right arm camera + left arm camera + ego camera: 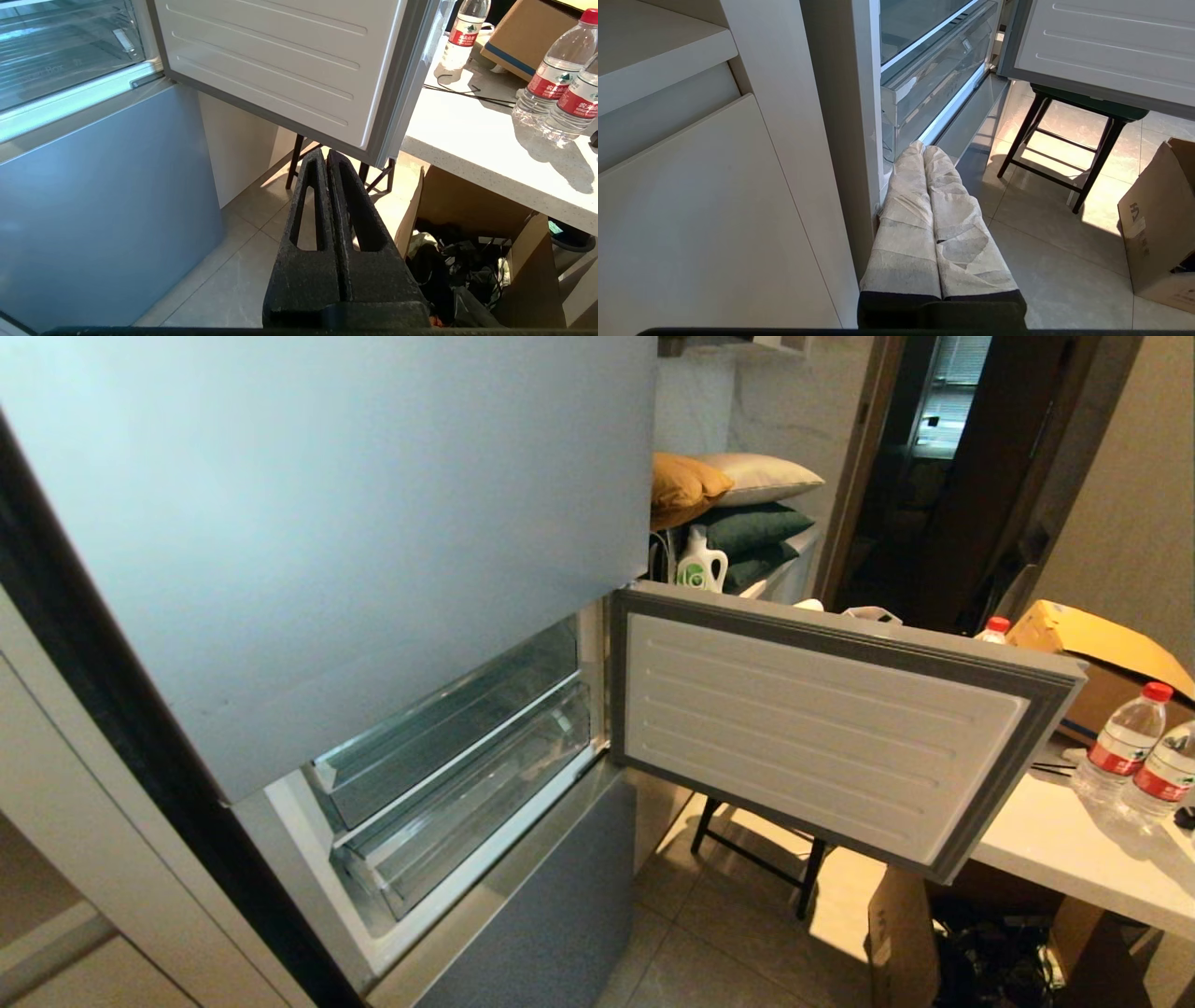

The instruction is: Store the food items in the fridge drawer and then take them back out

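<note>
The silver-grey fridge has its middle compartment open, and the clear plastic fridge drawer (pixel 467 803) sits pushed in, with a second clear tray just above it. The drawer also shows in the left wrist view (pixel 934 79) and the right wrist view (pixel 60 51). The food items are out of view. Neither arm appears in the head view. My left gripper (pixel 923 148), its fingers wrapped in white tape, is shut and empty, low beside the fridge's left edge. My right gripper (pixel 325 156), black, is shut and empty, low under the open door.
The compartment door (pixel 822 728) swings out to the right, over a dark stool (pixel 1064 149). A white table (pixel 1055 840) at the right carries water bottles (pixel 1125 737). A cardboard box (pixel 467 210) of clutter stands under it. Beige cabinet doors (pixel 691 210) flank the fridge's left.
</note>
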Controlling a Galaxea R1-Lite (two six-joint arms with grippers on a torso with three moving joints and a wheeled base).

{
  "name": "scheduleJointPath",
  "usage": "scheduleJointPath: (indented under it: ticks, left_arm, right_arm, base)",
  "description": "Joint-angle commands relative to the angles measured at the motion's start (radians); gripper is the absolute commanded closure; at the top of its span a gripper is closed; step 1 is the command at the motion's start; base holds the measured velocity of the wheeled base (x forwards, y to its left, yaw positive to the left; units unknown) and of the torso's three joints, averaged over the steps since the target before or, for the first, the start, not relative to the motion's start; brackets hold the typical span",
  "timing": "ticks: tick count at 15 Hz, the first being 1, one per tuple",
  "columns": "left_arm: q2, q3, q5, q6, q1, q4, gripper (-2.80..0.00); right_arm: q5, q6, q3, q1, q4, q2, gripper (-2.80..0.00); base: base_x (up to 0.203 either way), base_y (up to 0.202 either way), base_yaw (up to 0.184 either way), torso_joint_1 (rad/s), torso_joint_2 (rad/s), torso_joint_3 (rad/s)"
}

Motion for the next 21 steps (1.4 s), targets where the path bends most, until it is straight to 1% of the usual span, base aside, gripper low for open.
scheduleJointPath:
  ticks: [1, 9, 11, 12, 14, 17, 20, 21]
  left_arm:
    - [0.000, 0.000, 0.000, -0.001, 0.000, 0.000, 0.00]
    - [0.000, 0.000, 0.000, -0.001, 0.000, 0.000, 0.00]
    - [0.000, 0.000, 0.000, -0.001, 0.000, 0.000, 0.00]
    - [0.000, 0.000, 0.000, -0.001, 0.000, 0.000, 0.00]
    - [0.000, 0.000, 0.000, -0.001, 0.000, 0.000, 0.00]
    - [0.000, 0.000, 0.000, -0.001, 0.000, 0.000, 0.00]
    - [0.000, 0.000, 0.000, -0.001, 0.000, 0.000, 0.00]
    - [0.000, 0.000, 0.000, -0.001, 0.000, 0.000, 0.00]
  right_arm:
    - [0.001, -0.002, 0.000, 0.000, 0.000, 0.002, 0.00]
    - [0.001, -0.007, 0.000, 0.000, 0.000, 0.002, 0.00]
    - [-0.019, 0.009, 0.000, 0.000, -0.001, 0.002, 0.00]
    - [-0.027, 0.009, -0.016, 0.000, 0.001, 0.002, 0.00]
    - [-0.058, 0.020, -0.110, 0.000, 0.032, 0.039, 0.00]
    - [-0.104, 0.078, -0.247, -0.006, 0.065, 0.284, 0.00]
    - [-0.151, 0.188, -0.367, -0.018, 0.047, 0.544, 0.00]
    - [-0.156, 0.225, -0.396, -0.047, 0.016, 0.625, 0.00]
  base:
    - [0.000, 0.000, 0.000, 0.000, 0.00, 0.000]
    - [0.000, 0.000, 0.000, 0.000, 0.00, 0.000]
    - [0.000, 0.000, 0.000, 0.000, 0.00, 0.000]
    - [0.000, 0.000, 0.000, 0.000, 0.00, 0.000]
    - [0.000, 0.000, 0.000, 0.000, 0.00, 0.000]
    - [0.000, 0.000, 0.000, 0.000, 0.00, 0.000]
    - [0.000, 0.000, 0.000, 0.000, 0.00, 0.000]
    - [0.000, 0.000, 0.000, 0.000, 0.00, 0.000]
